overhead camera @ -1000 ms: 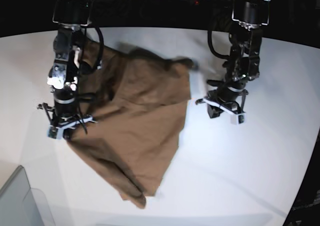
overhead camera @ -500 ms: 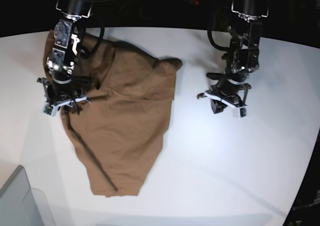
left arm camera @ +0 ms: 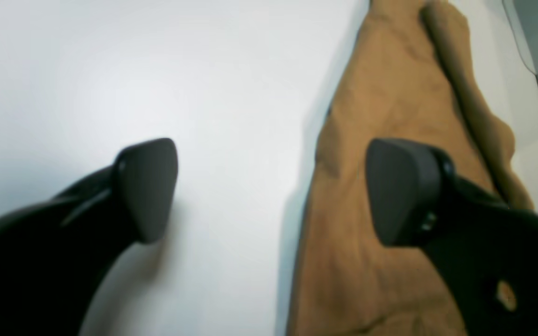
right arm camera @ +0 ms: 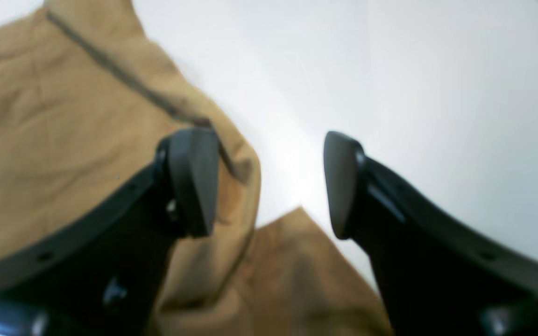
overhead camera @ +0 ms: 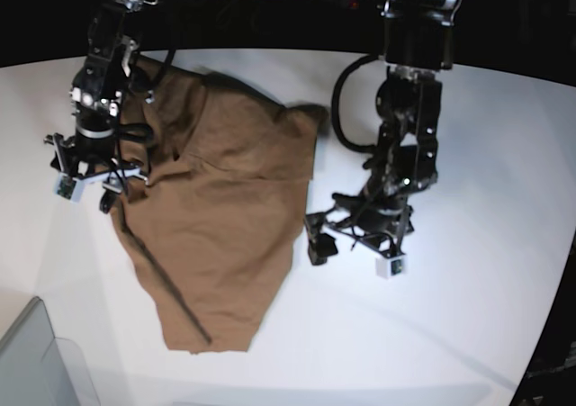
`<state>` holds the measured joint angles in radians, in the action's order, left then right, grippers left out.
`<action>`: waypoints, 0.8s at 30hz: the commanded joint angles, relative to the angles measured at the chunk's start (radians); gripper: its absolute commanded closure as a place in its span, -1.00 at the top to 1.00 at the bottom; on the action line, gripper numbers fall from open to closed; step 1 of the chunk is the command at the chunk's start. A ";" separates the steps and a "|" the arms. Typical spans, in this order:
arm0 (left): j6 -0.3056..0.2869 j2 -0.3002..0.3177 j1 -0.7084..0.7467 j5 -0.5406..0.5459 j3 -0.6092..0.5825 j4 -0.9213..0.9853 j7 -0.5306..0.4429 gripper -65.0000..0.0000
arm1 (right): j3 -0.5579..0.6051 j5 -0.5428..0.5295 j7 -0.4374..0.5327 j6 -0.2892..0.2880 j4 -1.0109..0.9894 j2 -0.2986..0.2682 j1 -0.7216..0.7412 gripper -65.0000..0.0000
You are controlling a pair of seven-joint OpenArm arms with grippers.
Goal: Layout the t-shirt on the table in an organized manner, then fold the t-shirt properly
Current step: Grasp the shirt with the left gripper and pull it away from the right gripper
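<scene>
T-shirt point(overhead camera: 220, 217) lies crumpled between both arms' spread fingers point(left arm camera: 150, 186) — ungripped.

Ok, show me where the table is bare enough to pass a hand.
Bare table lies right of the left claw out to the curved edge, and below the t-shirt hem. It is crowded along the shirt's left side by the right claw, and near the bin.
</scene>
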<state>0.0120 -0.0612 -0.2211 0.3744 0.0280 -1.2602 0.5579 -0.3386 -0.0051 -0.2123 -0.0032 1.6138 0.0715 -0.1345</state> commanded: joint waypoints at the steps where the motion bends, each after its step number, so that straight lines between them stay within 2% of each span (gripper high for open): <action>1: -0.008 -0.018 -0.045 -0.005 -0.020 0.026 -0.012 0.98 | 0.003 0.000 0.027 -0.005 0.029 -0.005 -0.004 0.13; 4: -0.008 -0.029 -0.143 -0.038 -0.102 0.175 -0.062 1.00 | 0.003 0.000 0.027 -0.005 0.041 -0.002 -0.030 0.13; 9: -0.002 -0.041 -0.254 -0.035 -0.253 0.412 -0.269 1.00 | 0.002 0.000 0.027 -0.005 0.044 -0.003 -0.063 0.13; 19: -0.010 -0.096 -0.386 -0.042 -0.277 0.799 -0.457 0.96 | -0.004 0.000 0.027 -0.005 0.064 -0.003 -0.118 0.13; 21: -0.011 -0.096 -0.389 -0.042 -0.279 0.828 -0.479 0.73 | -0.004 0.000 0.029 -0.005 0.085 -0.003 -0.133 0.13; 22: -0.011 -0.096 -0.389 -0.042 -0.279 0.836 -0.487 0.55 | -0.004 0.000 0.029 -0.005 0.093 -0.003 -0.139 0.13; 24: -0.011 -0.096 -0.389 -0.042 -0.279 0.834 -0.493 0.05 | 0.000 0.000 0.029 -0.005 0.107 -0.003 -0.155 0.13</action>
<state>0.0002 -0.1493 -0.5930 0.3229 -0.2508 -0.4206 0.0334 -0.3401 -0.0048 -0.2100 -0.0063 1.6978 0.0719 -0.2932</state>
